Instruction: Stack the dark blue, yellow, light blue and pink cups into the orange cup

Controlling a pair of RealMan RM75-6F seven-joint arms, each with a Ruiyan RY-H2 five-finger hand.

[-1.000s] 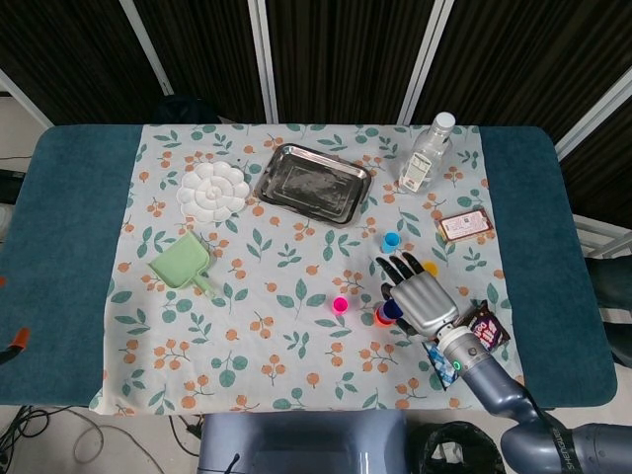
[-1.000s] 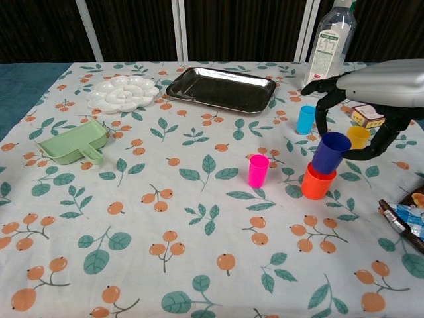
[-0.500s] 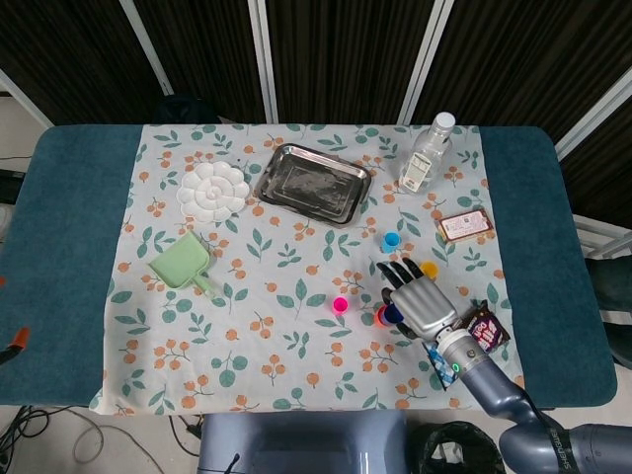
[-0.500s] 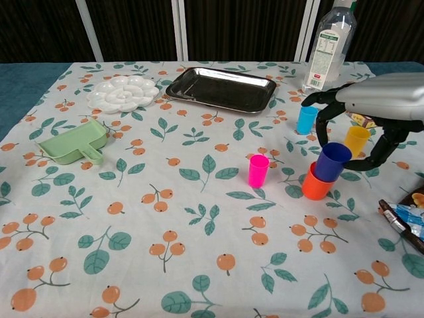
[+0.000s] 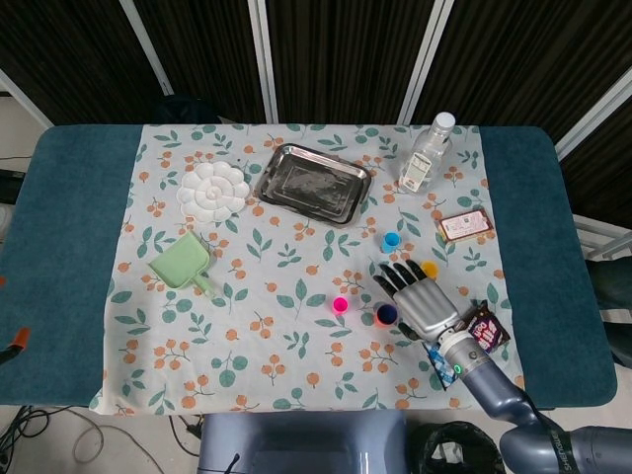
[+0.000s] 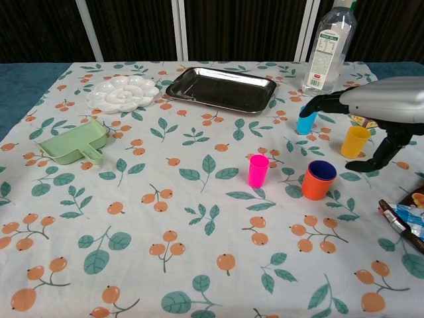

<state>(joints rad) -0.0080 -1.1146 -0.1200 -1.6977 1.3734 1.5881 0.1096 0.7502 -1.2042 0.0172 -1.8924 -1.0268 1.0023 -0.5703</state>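
Observation:
The orange cup (image 6: 318,185) stands right of centre with the dark blue cup (image 6: 321,170) nested inside it, only its rim showing. My right hand (image 6: 381,106) hovers just right of that stack (image 5: 386,315), fingers spread, holding nothing; the same hand (image 5: 423,299) shows in the head view. The yellow cup (image 6: 354,141) stands upright under the hand, the light blue cup (image 6: 306,121) behind the stack, the pink cup (image 6: 258,170) to its left. Pink cup (image 5: 340,305), light blue cup (image 5: 391,240) and yellow cup (image 5: 430,269) also show from above. My left hand just shows at the left edge of the head view.
A steel tray (image 6: 222,88), a white palette (image 6: 123,93) and a green scoop (image 6: 75,143) lie at the back and left. A clear bottle (image 6: 330,43) stands behind the cups. A small box (image 5: 464,225) and snack packets (image 6: 407,218) lie at the right.
The dark blue cup went from tilted in my right hand's fingers to sunk fully inside the orange cup. The hand let go, opened and drew slightly right.

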